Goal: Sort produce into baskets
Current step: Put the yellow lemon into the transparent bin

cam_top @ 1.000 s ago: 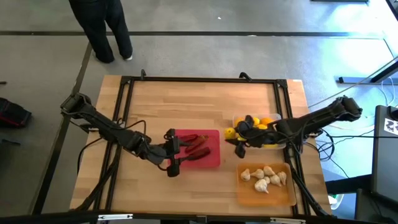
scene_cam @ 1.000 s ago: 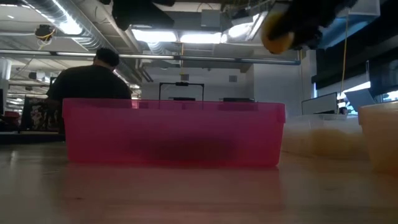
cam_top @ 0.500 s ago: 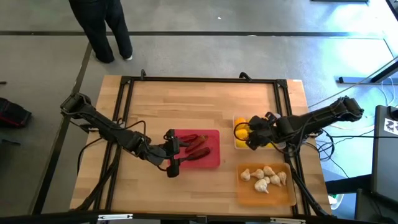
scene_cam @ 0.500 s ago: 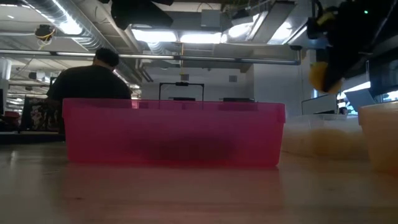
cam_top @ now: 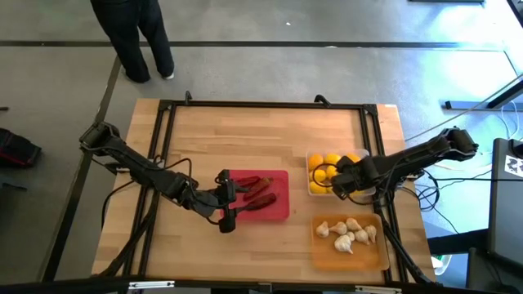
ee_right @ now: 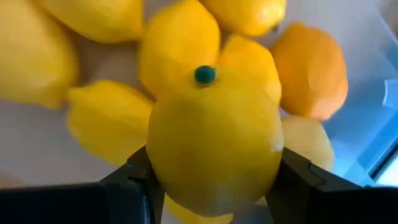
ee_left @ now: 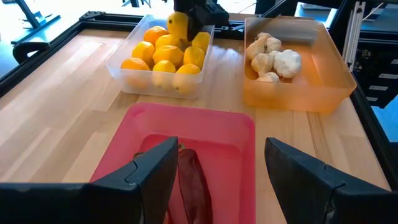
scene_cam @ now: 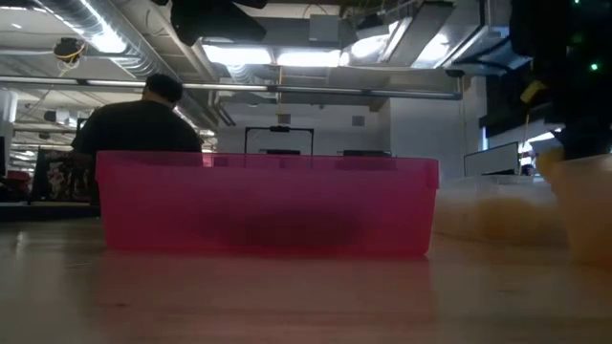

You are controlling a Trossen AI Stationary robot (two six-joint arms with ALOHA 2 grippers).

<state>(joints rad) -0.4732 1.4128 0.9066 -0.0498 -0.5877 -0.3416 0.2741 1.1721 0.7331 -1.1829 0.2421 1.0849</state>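
Note:
My right gripper (cam_top: 335, 181) points down over the clear tray (ee_left: 121, 73), which holds several lemons (ee_left: 163, 57). It is shut on one yellow lemon (ee_right: 214, 149), also seen from across the table as the lemon (ee_left: 177, 25). My left gripper (ee_left: 214, 180) is open over the near-left part of the red tray (cam_top: 282, 214), with nothing between its fingers. Dark red chili peppers (cam_top: 257, 192) lie in that tray. Garlic bulbs (cam_top: 347, 233) lie in the orange tray (cam_top: 384, 261). My right gripper pinches the lemon between its two fingers (ee_right: 124, 180), one on each side of its wide middle (ee_right: 163, 158). The fingers come from above, pointing down. The lemon's green-tipped end (ee_right: 204, 74) faces up, away from the pile, and the lemon hangs just over the lemons in the clear tray.
The three trays stand close together across the middle and right of the wooden table (cam_top: 245, 139), inside a black frame (cam_top: 261, 104). A person (cam_top: 135, 37) stands beyond the far edge, seen from behind as the person (scene_cam: 139, 124). Bare wood lies at the far side and on the left.
My right gripper has carried the lemon from the clear tray's left edge toward the table's right edge, over the tray. It has sunk and tipped from nearly level to pointing down. The lemon has stayed in its hold.

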